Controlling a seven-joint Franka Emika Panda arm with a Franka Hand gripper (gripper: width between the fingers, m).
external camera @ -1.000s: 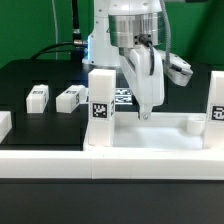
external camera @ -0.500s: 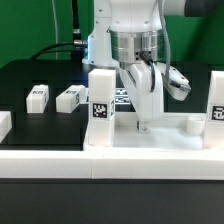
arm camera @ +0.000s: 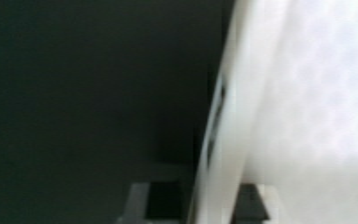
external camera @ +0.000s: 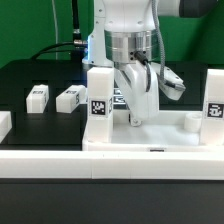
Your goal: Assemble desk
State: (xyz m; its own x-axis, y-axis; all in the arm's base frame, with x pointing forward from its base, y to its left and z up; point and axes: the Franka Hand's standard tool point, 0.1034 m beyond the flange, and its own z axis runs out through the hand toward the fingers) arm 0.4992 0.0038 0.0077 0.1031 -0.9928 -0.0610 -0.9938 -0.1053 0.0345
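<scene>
The desk's white slab [external camera: 165, 136] lies at the front of the black table. One white tagged leg [external camera: 99, 96] stands upright at its corner on the exterior view's left, another leg [external camera: 215, 110] at the right edge. My gripper [external camera: 137, 120] points straight down at the slab's back rim, between the two legs. In the wrist view a thin white wall of the slab [arm camera: 229, 100] runs between the dark fingers [arm camera: 169, 204], and the gripper [arm camera: 213, 206] is closing on it. Two loose legs [external camera: 38, 96] [external camera: 70, 98] lie on the table further left.
The marker board [external camera: 122, 96] lies flat behind the slab, partly hidden by the gripper. A long low white rail [external camera: 60, 165] runs along the front edge, with a raised white end piece [external camera: 5, 125] at the far left. A green backdrop stands behind the arm.
The gripper has shifted toward the exterior view's left, dropped onto the slab's rim and gone from wide open to partly closed. The slab has nudged slightly left.
</scene>
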